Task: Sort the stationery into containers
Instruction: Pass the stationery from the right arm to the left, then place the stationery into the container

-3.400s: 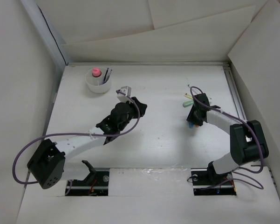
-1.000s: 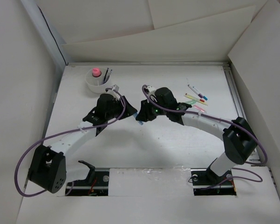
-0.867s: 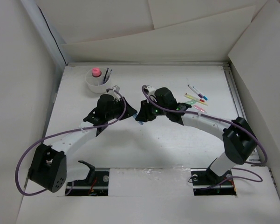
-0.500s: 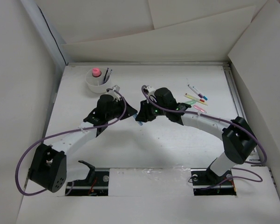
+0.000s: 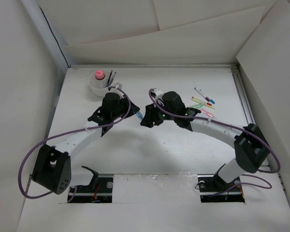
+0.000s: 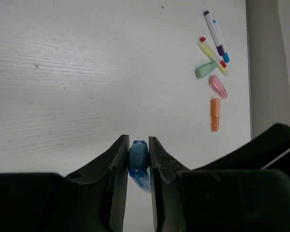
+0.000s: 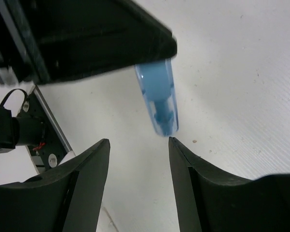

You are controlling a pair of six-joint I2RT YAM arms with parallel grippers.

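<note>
Mid-table, off the surface: left gripper point(image 6: 137, 143) pinched tight on the stubby blue piece point(image 7: 158, 96), gripped by one end, the rest poking out past the fingertips. Right gripper point(image 7: 137, 141) spread wide either side of that free end, touching nothing. Probably light, stiff, smooth translucent plastic; liable to swivel or slip in so short an end pinch, so better taken across the middle of the body. Farther right, flat on the table point(image 5: 164, 145): orange piece point(image 6: 215, 114), pink piece point(image 6: 217, 86), green piece point(image 6: 204, 70), thin pens point(image 6: 214, 29). Farthest, back left: white cup point(image 5: 97, 88), pink-capped tube point(image 5: 100, 74) upright inside.
</note>
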